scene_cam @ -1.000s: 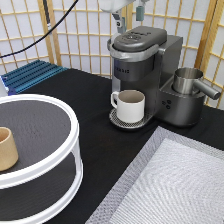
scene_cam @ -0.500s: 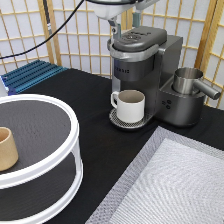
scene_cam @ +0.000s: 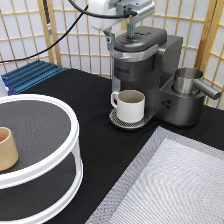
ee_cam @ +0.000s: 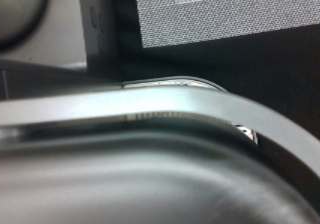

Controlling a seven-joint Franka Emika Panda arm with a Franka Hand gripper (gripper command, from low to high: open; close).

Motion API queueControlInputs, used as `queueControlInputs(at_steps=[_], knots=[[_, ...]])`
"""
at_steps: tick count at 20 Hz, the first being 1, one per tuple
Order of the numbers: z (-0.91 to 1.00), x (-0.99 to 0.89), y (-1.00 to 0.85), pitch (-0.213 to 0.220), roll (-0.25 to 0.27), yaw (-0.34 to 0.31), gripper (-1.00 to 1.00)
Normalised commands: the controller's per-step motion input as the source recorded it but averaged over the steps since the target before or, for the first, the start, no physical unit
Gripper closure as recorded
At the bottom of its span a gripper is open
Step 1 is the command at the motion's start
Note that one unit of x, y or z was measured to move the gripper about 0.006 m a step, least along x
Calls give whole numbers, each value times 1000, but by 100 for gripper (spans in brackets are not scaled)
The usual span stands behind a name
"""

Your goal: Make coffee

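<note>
Exterior view: fixed, high, looks down across the bench [scene_cam: 85,100] at the coffee machine [scene_cam: 145,75]. Wrist view: very near, on that machine's lid [ee_cam: 157,165]; both share it.

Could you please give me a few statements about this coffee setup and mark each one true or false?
1. The white mug stands on the coffee machine's drip tray. True.
2. The gripper hangs over the tan cup. False: it is at the machine's lid, at the exterior view's top.
3. The tan cup sits on the round white stand. True.
4. The metal jug is on the grey mat. False: it sits on the machine's side base.
5. A pod lies on the table. False: none shows.
</note>
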Motion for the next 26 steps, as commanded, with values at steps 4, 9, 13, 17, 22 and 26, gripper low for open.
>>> queueControlInputs(at_steps=[4,9,13,17,22,26], knots=[[-640,292,-44,42,0,1,-100],[-629,477,7,169,-4,0,-100],[-492,114,-73,208,17,6,-100],[-991,222,-347,128,34,-18,-100],[42,154,-50,185,16,-33,-100],[940,25,-479,119,92,-45,-100]])
